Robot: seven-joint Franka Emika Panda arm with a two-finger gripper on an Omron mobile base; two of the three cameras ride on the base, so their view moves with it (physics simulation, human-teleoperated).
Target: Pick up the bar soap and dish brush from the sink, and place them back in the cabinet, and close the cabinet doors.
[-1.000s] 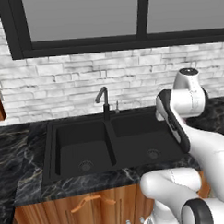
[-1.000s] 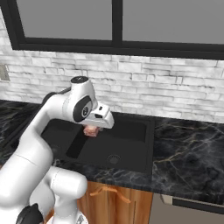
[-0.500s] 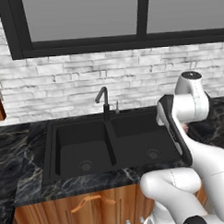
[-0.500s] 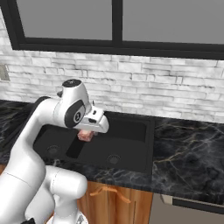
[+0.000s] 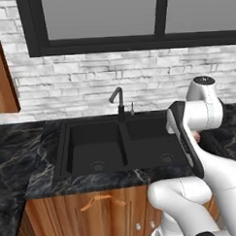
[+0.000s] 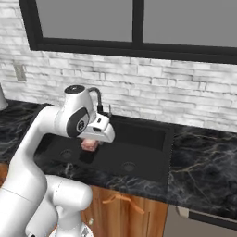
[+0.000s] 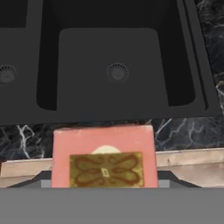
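Gripper holds bar soap tight, mid-left of right base view, in front of sink. Soap slippery; fast swing toward cabinet could drop it.

Arm: glossy white rounded links are showing, with dark grey bands at the joints and a dark round cap topping the upper joint. A black strip is running along one forearm link. Hand: a white, boxy housing is showing.
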